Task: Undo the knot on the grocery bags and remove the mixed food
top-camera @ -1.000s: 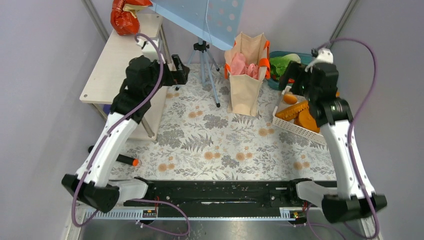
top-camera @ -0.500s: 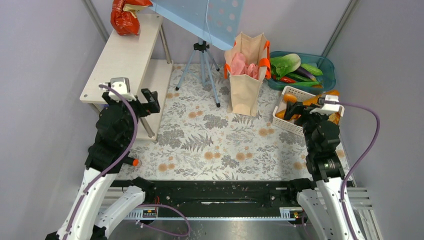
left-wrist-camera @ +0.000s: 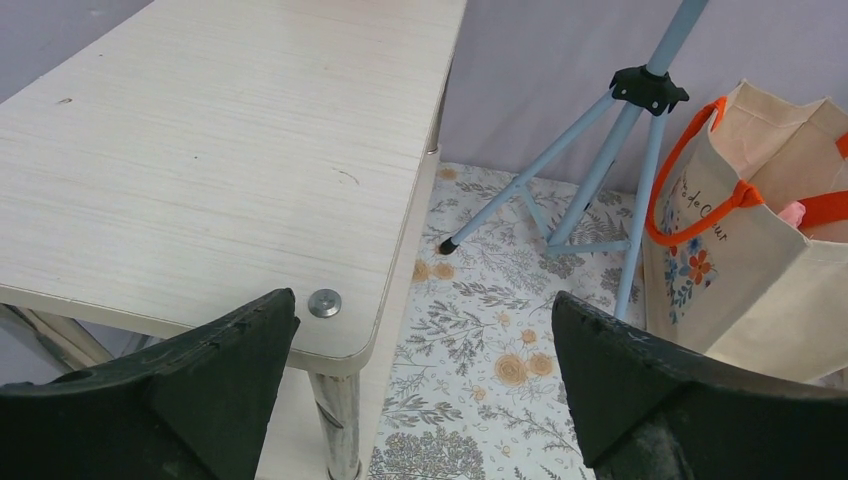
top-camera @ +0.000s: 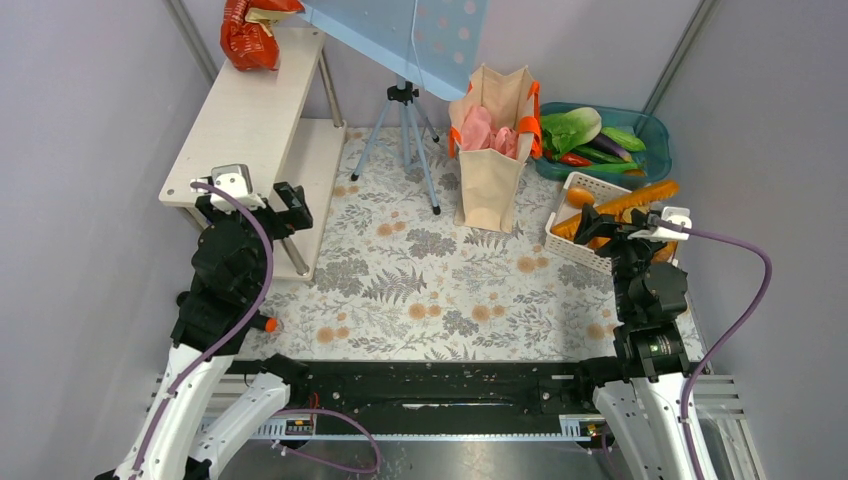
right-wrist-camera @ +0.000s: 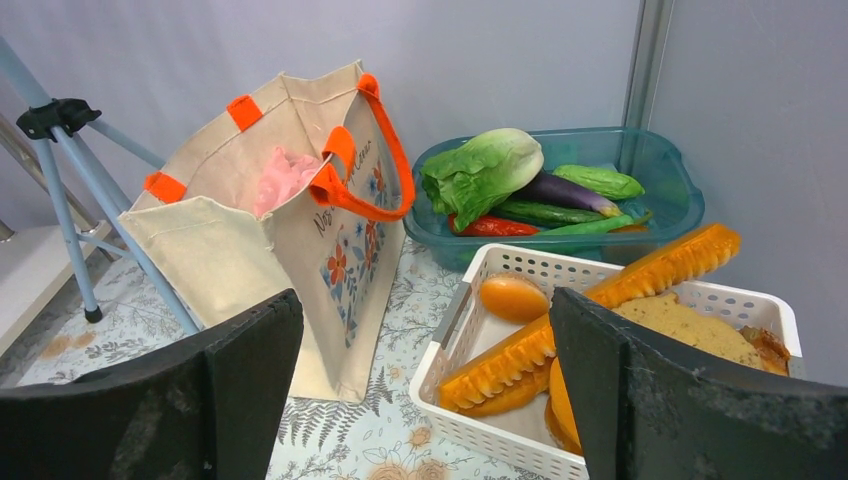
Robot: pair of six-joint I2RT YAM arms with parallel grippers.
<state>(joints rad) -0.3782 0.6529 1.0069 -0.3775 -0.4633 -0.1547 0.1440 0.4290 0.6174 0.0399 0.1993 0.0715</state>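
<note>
My left hand has its two dark fingers spread as wide as they go, with nothing between them. It hangs by the near corner of the pale wooden side shelf and touches nothing. My right hand is spread just as wide and is also empty, held above the floral table on the near side of the white basket.

The pink grocery bag sits down inside the beige tote, which stands upright toward the back of the table, just right of the blue tripod. From the top view I see crumpled pink plastic filling the tote's mouth; I cannot make out the knot from here. The tote's orange handles droop over its rim.

On the tote's side there is printed script lettering above a small flower motif. From the left wrist view it looks like "...de C...ur", but I cannot read it in full.

Food lies to the right of the tote. A teal tub against the back wall holds a leafy green-and-white lettuce, a purple eggplant, green pods and something red. The white basket just in front of it holds orange ridged pieces, a round orange bun and a brown slice of bread.

A red packaged bag rests on the far end of the shelf.
</note>
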